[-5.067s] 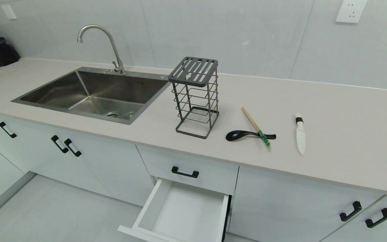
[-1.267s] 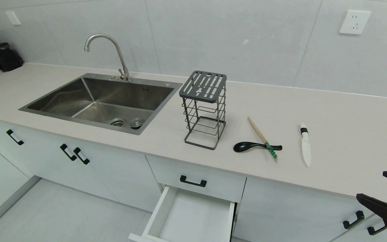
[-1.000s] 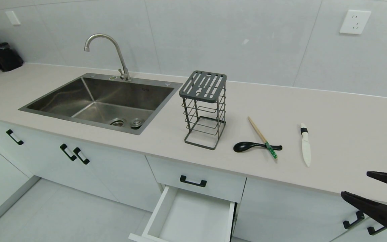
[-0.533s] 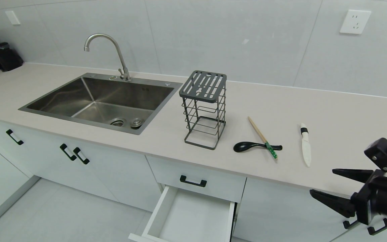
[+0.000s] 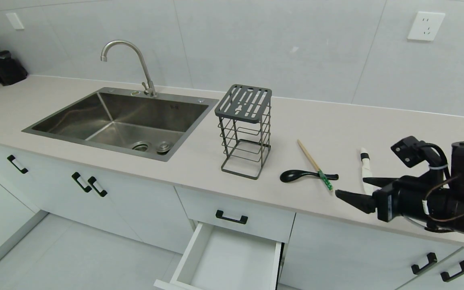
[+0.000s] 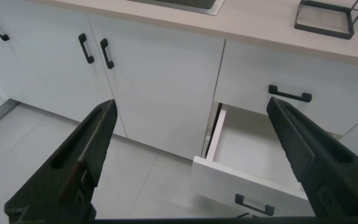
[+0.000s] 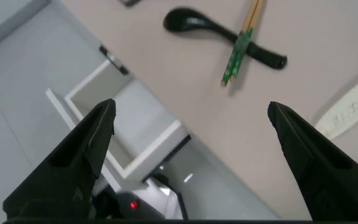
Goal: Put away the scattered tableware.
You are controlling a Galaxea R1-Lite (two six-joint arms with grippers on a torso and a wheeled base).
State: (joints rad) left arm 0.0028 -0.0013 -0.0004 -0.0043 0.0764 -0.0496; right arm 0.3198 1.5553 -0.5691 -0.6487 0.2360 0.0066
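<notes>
Chopsticks point(image 5: 313, 163) across black spoon point(image 5: 292, 175), white knife point(image 5: 365, 165) beside

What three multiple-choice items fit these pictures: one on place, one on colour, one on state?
1. The spoon lies: A inside the rack; B on the counter, between rack and knife; C atop the rack.
2. The spoon is: A white; B black; C red.
3. The right gripper is: A open and empty; B shut on the knife; C shut on the spoon.
1B: rack on one side, knife on the other. 2B: dark all over. 3A: fingers apart, nothing between.
</notes>
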